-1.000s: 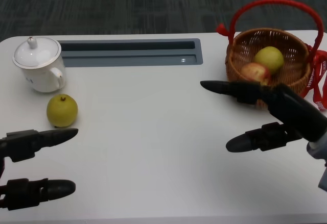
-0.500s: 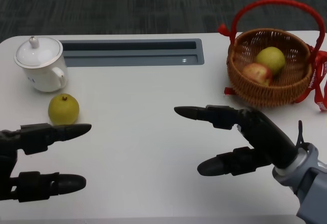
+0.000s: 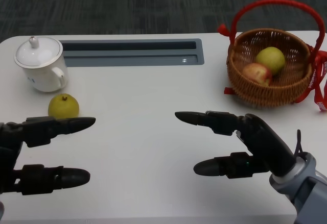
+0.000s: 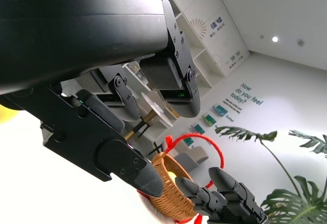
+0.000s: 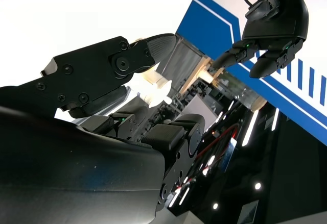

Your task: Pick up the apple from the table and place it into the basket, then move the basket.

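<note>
Reaching over the white table [image 3: 153,132] from the lower corners of the head view, both black hands hold nothing, fingers apart. The left hand [image 3: 38,152] enters at lower left, cut off by the frame edge, its upper finger passing just in front of a yellow-green fruit [image 3: 63,106], hiding that fruit's lower edge; whether they touch cannot be told. The right hand [image 3: 240,142] spreads at lower right, its silver wrist partly cropped at the corner.

At upper right stands the wicker basket [image 3: 265,89] with its red handle [image 3: 276,3]; the red ribbon on its far side runs out of frame. Inside lie the reddish apple [image 3: 257,73] and, touching it behind, a green fruit [image 3: 270,59]; the basket wall hides the lower parts of both. At upper left sits a white lidded cup [image 3: 40,63], beside a grey recessed slot [image 3: 133,53] along the table's far edge.

The left wrist view, tilted, is mostly filled by that hand's own dark shell; the basket appears small near its bottom edge, the other hand's fingers beside it. The right wrist view is likewise crowded by black casing, its background part bright table, part dark room with lamps.
</note>
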You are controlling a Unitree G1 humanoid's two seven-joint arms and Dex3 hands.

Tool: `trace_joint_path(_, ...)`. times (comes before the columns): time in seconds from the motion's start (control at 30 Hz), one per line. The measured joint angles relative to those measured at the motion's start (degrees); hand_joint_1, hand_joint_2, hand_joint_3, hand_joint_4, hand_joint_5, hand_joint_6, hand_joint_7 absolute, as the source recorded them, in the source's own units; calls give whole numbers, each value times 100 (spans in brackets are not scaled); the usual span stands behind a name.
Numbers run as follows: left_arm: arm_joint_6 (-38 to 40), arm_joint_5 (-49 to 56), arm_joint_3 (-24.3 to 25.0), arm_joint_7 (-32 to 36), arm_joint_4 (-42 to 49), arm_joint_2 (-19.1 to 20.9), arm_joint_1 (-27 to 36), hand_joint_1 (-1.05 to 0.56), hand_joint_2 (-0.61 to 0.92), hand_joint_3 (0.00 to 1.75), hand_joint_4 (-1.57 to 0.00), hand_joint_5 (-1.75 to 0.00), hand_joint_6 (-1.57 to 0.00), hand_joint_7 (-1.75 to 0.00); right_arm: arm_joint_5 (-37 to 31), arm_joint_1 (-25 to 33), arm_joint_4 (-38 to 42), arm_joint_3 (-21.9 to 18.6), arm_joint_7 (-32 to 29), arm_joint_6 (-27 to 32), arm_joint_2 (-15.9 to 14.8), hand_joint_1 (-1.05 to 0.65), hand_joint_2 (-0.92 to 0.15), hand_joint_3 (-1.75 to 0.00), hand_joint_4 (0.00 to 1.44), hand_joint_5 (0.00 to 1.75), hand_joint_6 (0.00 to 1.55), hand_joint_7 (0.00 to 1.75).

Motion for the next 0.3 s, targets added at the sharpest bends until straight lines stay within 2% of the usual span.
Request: trace_joint_path(0.3,-95,-167,-24,-128,152,-31,-123,-54,64,1,-97,0,-91,0,-145,194,-221,-104,-178,-23,-6,-38,-81,0,69,1,63,1)
